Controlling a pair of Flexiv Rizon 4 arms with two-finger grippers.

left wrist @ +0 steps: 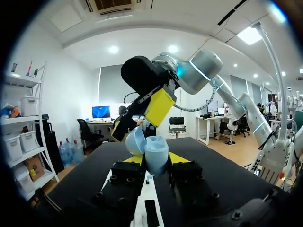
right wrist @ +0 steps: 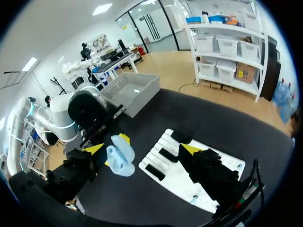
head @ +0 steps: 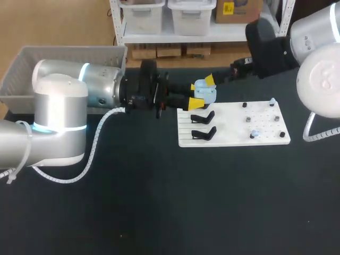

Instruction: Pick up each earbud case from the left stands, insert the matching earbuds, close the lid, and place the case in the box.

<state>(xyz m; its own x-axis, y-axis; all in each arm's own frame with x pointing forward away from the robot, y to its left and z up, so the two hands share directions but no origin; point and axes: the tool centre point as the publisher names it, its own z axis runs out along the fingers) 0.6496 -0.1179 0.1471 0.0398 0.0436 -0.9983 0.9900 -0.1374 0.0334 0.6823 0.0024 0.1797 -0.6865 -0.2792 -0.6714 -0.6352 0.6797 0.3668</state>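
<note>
One blue earbud case (head: 205, 91) is clamped in the left jaws, lid open, above the far left corner of the white board (head: 228, 127), toward the far edge of the desk (head: 159, 202). The right jaws stand apart close by the case, gripping nothing. The case is best kept level and still while an earbud (head: 255, 133) is fetched from the board's right side and seated squarely.

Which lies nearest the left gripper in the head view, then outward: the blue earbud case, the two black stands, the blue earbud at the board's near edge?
1. earbud case: clamped in the left gripper.
2. far black stand: just robot-side of the gripper, on the white board.
3. near black stand: one row closer to the robot.
4. blue earbud: board's near right.
</note>
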